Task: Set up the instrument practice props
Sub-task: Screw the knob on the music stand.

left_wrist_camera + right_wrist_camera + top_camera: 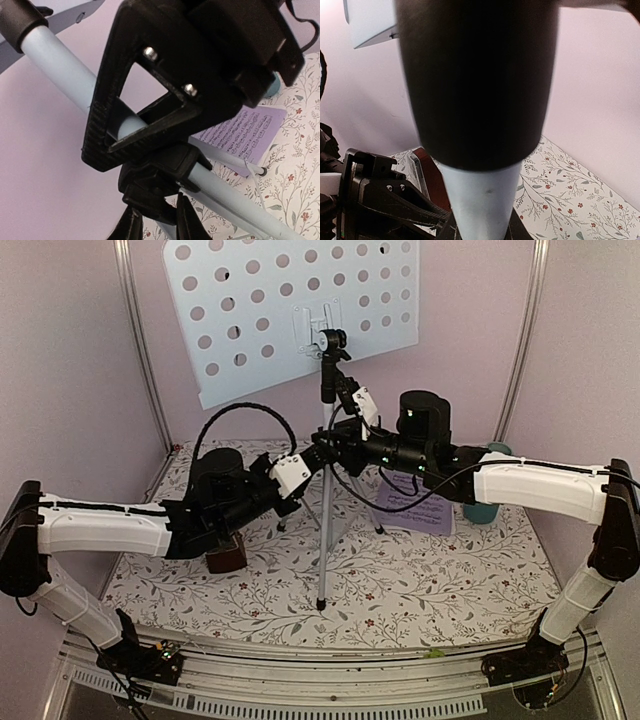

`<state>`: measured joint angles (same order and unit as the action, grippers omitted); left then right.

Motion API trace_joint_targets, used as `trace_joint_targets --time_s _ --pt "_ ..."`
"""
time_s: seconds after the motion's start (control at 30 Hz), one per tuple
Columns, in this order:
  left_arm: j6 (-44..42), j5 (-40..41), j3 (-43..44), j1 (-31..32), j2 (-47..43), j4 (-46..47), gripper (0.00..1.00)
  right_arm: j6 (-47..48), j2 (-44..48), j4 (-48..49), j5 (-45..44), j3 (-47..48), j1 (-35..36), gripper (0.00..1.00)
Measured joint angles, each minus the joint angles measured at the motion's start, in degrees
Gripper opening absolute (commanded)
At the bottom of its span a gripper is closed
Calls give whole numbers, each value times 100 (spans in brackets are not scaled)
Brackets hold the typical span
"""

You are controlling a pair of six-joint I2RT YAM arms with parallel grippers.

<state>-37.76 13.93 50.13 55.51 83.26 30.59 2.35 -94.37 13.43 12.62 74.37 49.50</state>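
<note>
So that music stand point(300, 310) cannot topple, likely, black knob on pole point(55, 60) is clamped by left gripper point(127, 130), and pole by right gripper point(338, 400) just above.

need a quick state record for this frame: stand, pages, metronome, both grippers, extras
stand: pale-blue perforated music stand with silver tripod legs, upright on the floral tablecloth
left gripper: shut on the black knob on the stand's pole
right gripper: at the pole higher up, by its black collar; jaws hidden
pages: white-lilac sheet-music page, flat on the cloth right of the stand
metronome: small dark-red-brown metronome, mostly hidden under the left arm
extra: teal cup, far right
</note>
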Motion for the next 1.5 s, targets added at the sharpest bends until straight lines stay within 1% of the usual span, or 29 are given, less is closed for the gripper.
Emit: trace_joint_targets --time_s 0.1,0.2,0.37,0.43,0.5,0.6,0.7,0.8,0.93,0.97,1.2,1.37,1.43,1.5 --pt "-131 26 0 4 0 0 0 0 0 0 -2 0 0 0" --pt "-125 31 9 4 -2 -11 4 0 0 -4 -2 4 0 0" --pt "114 28 9 7 -13 -33 29 2 2 -52 -2 28 0 0" --pt "197 24 11 11 -15 -50 37 2 2 -79 -2 39 0 0" --pt "291 15 4 24 -11 -170 42 9 2 -122 -2 63 0 0" --pt "417 -7 -20 44 -11 -264 45 20 4 -173 -2 87 0 0" --pt "533 -15 -42 46 -11 -330 46 24 7 -210 -2 103 2 6" --pt "693 0 -44 46 -11 -361 47 24 9 -234 -4 116 2 9" --pt "964 9 -44 46 -13 -396 47 24 13 -297 -7 144 2 18" --pt "1034 11 -44 46 -13 -404 48 24 13 -302 -7 146 2 24" --pt "1397 9 -44 46 -125 -483 50 57 15 -529 24 234 68 48" --pt "1534 11 -44 46 -205 -474 53 149 26 -651 136 310 114 64" --pt "1565 22 -44 46 -208 -474 56 151 35 -708 146 326 136 69" --pt "1602 28 -79 46 -229 -444 57 166 50 -750 146 323 151 75"
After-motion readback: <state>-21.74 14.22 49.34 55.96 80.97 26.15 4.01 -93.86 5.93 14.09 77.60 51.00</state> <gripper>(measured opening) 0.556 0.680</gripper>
